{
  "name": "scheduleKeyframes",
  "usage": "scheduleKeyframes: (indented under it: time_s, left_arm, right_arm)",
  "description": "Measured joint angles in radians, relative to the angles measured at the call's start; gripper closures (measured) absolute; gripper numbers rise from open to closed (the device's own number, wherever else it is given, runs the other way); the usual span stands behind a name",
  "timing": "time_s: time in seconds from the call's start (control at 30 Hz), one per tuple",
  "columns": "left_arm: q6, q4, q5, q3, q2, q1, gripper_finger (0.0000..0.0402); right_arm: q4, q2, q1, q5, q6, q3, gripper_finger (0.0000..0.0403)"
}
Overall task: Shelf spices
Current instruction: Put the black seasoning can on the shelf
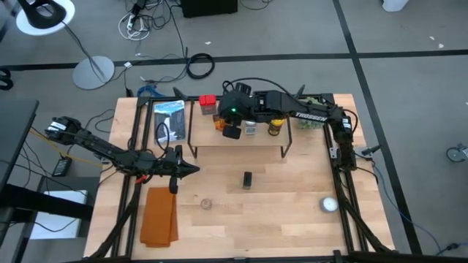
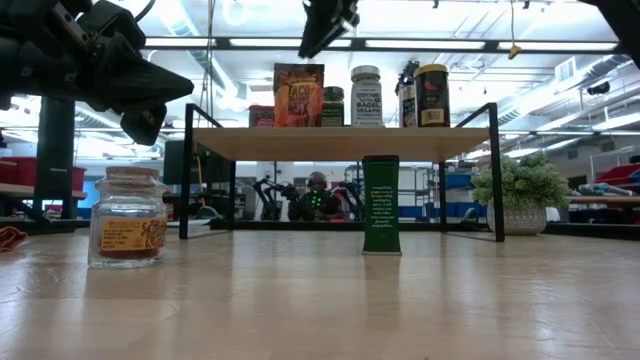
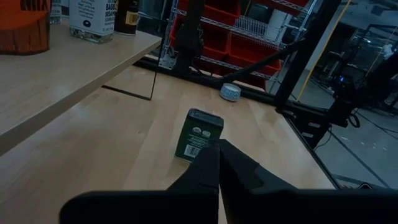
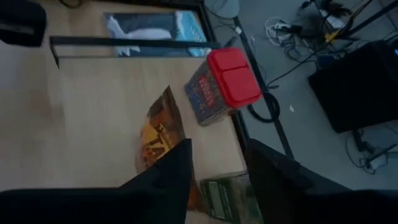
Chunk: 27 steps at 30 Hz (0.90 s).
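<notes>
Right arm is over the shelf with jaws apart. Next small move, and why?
Probably lift the right gripper straight up off the shelf. Its jaws are apart above the taco seasoning packet, which stands free beside the red-lidded tin. The dark green tin and glass jar on the table remain unshelved.

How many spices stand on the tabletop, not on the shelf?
2: a green tin in front of the shelf, and a glass jar farther forward, toward the left arm's side. None seen hidden.
</notes>
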<state>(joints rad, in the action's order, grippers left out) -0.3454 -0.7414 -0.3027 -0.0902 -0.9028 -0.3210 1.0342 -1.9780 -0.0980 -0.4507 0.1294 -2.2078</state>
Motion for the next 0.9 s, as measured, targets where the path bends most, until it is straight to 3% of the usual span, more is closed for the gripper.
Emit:
scheduleKeyframes:
  time_s: [0.37, 0.47, 0.6, 0.9]
  left_arm:
    - [0.0, 0.0, 0.0, 0.0, 0.0, 0.0, 0.0396]
    - [0.0, 0.0, 0.0, 0.0, 0.0, 0.0, 0.0396]
    - [0.0, 0.0, 0.0, 0.0, 0.0, 0.0, 0.0396]
    - [0.0, 0.0, 0.0, 0.0, 0.0, 0.0, 0.0396]
  right_arm:
    - [0.281, 0.111, 0.144, 0.039, -0.114, -0.001, 0.0216]
    - [0.429, 0.114, 0.207, 0.097, -0.215, 0.0, 0.0213]
    - [0.529, 0.115, 0.312, 0.089, -0.378, 0.055, 0.0216]
    - [0.434, 0.114, 0.51, 0.003, -0.501, 0.264, 0.0234]
